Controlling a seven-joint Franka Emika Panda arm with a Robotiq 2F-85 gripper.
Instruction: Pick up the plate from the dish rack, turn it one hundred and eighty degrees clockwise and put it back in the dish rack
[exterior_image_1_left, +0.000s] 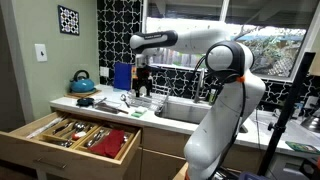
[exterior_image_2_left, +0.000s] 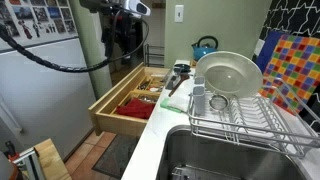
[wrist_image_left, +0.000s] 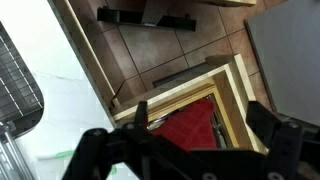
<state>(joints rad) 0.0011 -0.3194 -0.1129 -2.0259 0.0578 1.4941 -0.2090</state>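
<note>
The plate (exterior_image_2_left: 230, 72), pale beige and round, stands on edge in the wire dish rack (exterior_image_2_left: 245, 128) beside the sink. My gripper (exterior_image_2_left: 125, 32) hangs high over the open drawer, well away from the plate. In an exterior view the gripper (exterior_image_1_left: 143, 86) hovers above the open drawer. In the wrist view the gripper (wrist_image_left: 200, 112) is open with nothing between its fingers (wrist_image_left: 141, 112), and it looks down on the open drawer's red cloth (wrist_image_left: 190, 125). A corner of the dish rack (wrist_image_left: 15, 80) shows at the left edge there.
An open wooden cutlery drawer (exterior_image_2_left: 135, 100) juts out below the counter, also in an exterior view as the drawer (exterior_image_1_left: 75, 135). A teal kettle (exterior_image_2_left: 205, 47) and a blue board (exterior_image_1_left: 122, 75) stand at the back. The sink (exterior_image_2_left: 225, 160) lies beside the rack.
</note>
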